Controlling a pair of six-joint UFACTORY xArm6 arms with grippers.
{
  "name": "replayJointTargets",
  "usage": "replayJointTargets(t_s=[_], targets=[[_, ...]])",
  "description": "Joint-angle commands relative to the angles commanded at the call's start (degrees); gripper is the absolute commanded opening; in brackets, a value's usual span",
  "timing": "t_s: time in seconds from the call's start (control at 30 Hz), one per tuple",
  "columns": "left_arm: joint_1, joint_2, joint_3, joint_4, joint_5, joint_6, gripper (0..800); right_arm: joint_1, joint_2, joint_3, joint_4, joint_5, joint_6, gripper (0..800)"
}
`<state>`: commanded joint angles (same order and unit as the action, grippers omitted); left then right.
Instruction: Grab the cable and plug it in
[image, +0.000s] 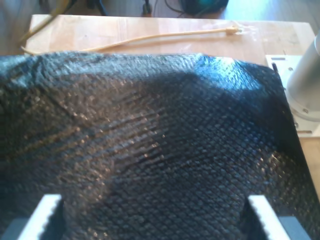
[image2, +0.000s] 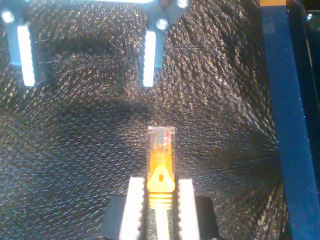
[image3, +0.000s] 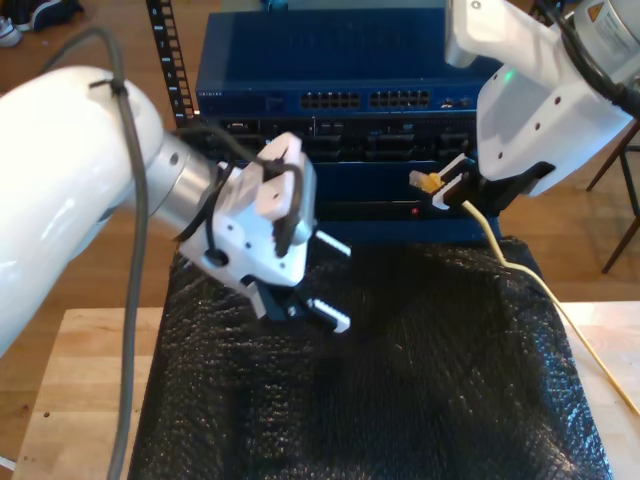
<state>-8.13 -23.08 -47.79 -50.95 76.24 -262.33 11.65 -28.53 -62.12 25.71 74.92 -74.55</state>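
Exterior view: my second end effector (image3: 447, 190) pinches the cable (image3: 500, 245), plug aimed toward that view's left; my first end effector (image3: 318, 285) spread.

- The cable (image3: 520, 262) is pale yellow; its plug (image2: 160, 138) is clear plastic with coloured wires showing inside, above a brighter yellow boot.
- The mat (image3: 400, 380) is black with a glinting diamond-grid texture.
- My second gripper (image2: 160, 200) has white ribbed fingers (image2: 134, 207) on a black body.
- My first gripper (image3: 322, 280) has white fingers too.
- The rack unit (image3: 330, 60) is dark blue.
- The table (image3: 70, 400) is light wood.
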Motion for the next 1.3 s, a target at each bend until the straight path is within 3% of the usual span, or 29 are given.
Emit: replayJointTargets(t_s=[0.27, 0.5, 1.3], targets=[[-0.35, 0.7, -1.58, -0.18, 0.0, 0.26, 800, 0.0, 0.09, -0.09, 0.09, 0.26, 0.0, 2], [0.26, 0.62, -1.93, -5.89, 0.7, 1.23, 800, 0.09, 0.26, 0.18, 0.44, 0.18, 0.0, 2], [3.16, 0.26, -7.21, -9.05, 2.11, 1.23, 800, 1.05, 0.53, 2.02, 1.76, 0.26, -0.09, 2]])
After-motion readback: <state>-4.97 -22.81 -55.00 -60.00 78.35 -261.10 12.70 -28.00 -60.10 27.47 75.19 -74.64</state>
